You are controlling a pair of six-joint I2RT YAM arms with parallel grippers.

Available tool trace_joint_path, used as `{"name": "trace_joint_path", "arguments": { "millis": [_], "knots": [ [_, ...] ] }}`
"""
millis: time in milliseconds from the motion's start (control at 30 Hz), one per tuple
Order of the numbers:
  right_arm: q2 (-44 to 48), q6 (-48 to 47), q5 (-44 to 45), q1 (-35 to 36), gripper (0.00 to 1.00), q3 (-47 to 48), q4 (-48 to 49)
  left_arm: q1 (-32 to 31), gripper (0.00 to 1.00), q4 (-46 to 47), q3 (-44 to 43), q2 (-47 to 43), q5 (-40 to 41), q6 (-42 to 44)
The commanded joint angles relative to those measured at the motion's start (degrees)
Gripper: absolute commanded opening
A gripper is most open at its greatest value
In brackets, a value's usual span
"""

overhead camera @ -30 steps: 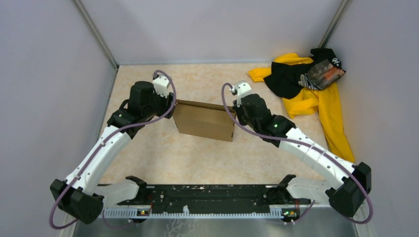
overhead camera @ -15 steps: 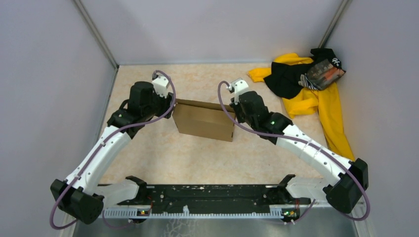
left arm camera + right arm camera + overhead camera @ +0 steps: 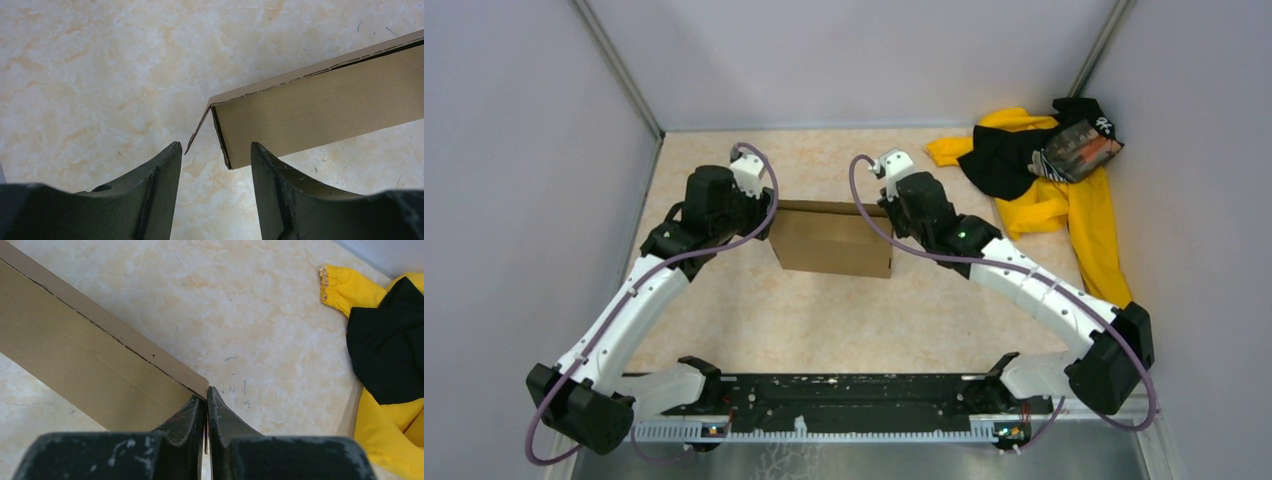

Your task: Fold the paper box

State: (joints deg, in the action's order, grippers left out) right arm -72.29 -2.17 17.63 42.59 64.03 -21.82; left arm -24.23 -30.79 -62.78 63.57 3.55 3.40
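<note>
Overhead view: the paper box, plain brown cardboard, lies on the beige marbled surface a little behind the centre of the work area, between the two arms, its long side running left to right. The left gripper sits at the box's left end and the right gripper at its right end; from above, both sets of fingers are hidden beneath the wrists. A pile of yellow and black clothing lies in the far right corner, well apart from the box.

Left wrist view: the left gripper is open, its two dark fingers spread either side of the near corner of the box. A thin flap angles outward from that corner, its tip just beside the left finger; no contact is discernible. The surface shows beyond.

Right wrist view: the right gripper is closed, its fingers pressed together with their tips at the end corner of the box. Whether any cardboard is pinched between them cannot be told. The box's upper edge shows a dark seam running along its length. The clothing lies at the right margin on the surface.
</note>
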Motion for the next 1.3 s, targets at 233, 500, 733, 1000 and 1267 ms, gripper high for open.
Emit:
{"name": "trace_joint_path", "arguments": {
  "millis": [233,500,733,1000,1267],
  "knots": [
    [-3.7,-2.1,-4.6,-3.7,0.04,7.3,5.4,1.6,0.64,2.2,0.6,-0.9,1.3,-1.4],
    [-7.3,-2.7,-6.7,-5.2,0.13,11.1,6.4,3.0,0.64,3.3,0.8,-0.8,-1.0,-2.9],
    [-5.7,-1.8,-7.1,-6.0,0.2,8.8,6.6,3.5,0.63,3.8,0.2,0.0,-2.9,-3.3],
    [-3.1,-1.0,-7.3,-6.4,0.19,5.4,6.8,3.6,0.55,3.8,0.1,0.2,-3.2,-3.1],
    [-2.9,-0.6,-7.3,-6.6,0.24,4.7,6.8,4.7,0.53,3.8,0.3,0.3,-3.3,-2.8]
  ]
}}
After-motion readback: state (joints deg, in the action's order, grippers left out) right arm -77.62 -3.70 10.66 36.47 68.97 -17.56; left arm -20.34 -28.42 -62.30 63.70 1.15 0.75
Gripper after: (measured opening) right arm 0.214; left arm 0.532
